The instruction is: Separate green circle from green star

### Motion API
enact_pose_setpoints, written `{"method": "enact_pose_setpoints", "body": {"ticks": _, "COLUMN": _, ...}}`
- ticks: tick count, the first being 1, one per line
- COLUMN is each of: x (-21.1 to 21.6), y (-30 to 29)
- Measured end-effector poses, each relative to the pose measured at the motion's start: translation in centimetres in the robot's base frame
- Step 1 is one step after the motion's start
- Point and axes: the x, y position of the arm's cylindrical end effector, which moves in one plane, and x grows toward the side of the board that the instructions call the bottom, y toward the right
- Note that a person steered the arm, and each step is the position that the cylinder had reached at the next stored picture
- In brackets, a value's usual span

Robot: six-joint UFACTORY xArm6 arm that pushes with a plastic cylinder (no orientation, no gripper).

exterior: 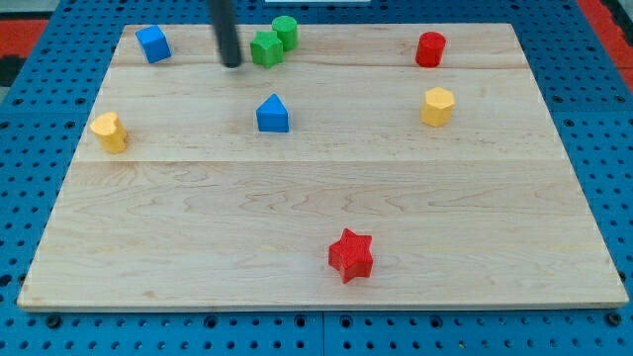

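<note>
I am looking down at a pale wooden board (316, 198) that is filling most of the view, lying on a blue pegboard surface (40, 336). My rod (226, 30) is coming in from the view's top, and my tip (232, 64) is resting on the board near its top edge. There is nothing here to open or close: it is a bare rod, gripping nothing and touching no block that I can see.

The green star (265, 48) is sitting just to the view's right of my tip, close beside it but apart. The green circle (285, 30) is sitting just beyond the star, toward the view's top and right, and the two green blocks are looking as if they are touching or nearly so; I cannot tell which.

The red star (350, 255) is lying well apart near the view's bottom. A blue house-shaped block (272, 115) is sitting below my tip toward the middle. Another blue block (153, 44) is sitting at the top left, a yellow hexagon-like block (437, 106) at the right, a red cylinder (430, 48) above it, and a yellow block (109, 132) at the left edge.
</note>
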Motion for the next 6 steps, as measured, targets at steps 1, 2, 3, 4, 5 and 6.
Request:
{"method": "enact_pose_setpoints", "body": {"ticks": 1, "x": -1.1, "y": -0.7}}
{"method": "enact_pose_setpoints", "body": {"ticks": 2, "x": -1.4, "y": -3.4}}
{"method": "enact_pose_setpoints", "body": {"ticks": 3, "x": -5.3, "y": -4.8}}
{"method": "enact_pose_setpoints", "body": {"ticks": 4, "x": -7.3, "y": -1.2}}
{"method": "enact_pose_setpoints", "body": {"ticks": 5, "x": -7.4, "y": 0.8}}
{"method": "enact_pose_setpoints", "body": {"ticks": 6, "x": -7.4, "y": 1.1}}
